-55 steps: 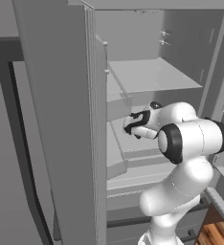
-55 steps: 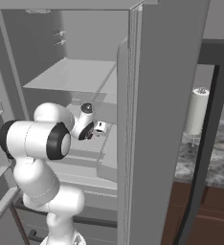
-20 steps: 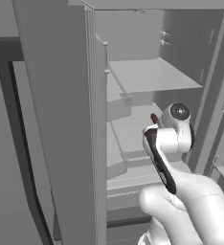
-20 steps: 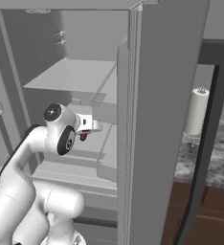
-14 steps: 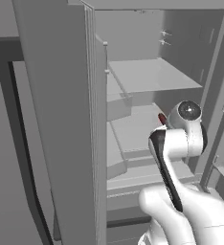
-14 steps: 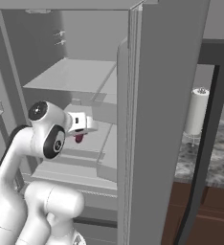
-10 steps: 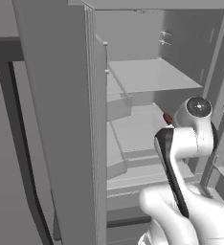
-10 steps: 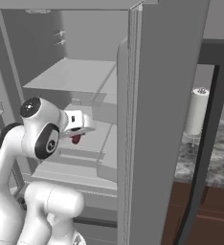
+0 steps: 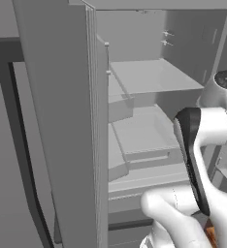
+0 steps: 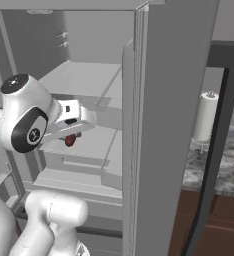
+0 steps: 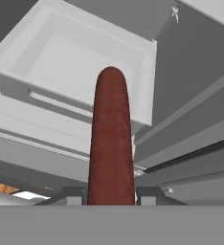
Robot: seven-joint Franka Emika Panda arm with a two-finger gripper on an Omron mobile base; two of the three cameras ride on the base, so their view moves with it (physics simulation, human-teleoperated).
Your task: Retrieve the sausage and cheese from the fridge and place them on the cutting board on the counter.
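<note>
The fridge (image 9: 149,97) is shown with its doors swung open and its grey shelves exposed beyond the fingers. To the far side of the right-hand door, the marbled counter (image 10: 224,165) is seen, with a white paper-towel roll (image 10: 205,117) standing on it. The gripper (image 10: 71,136) is clenched on the sausage (image 11: 111,139). In the hand view the sausage is held between the two fingers (image 11: 72,195), projecting straight out past their tips toward a white fridge bin (image 11: 75,62).
</note>
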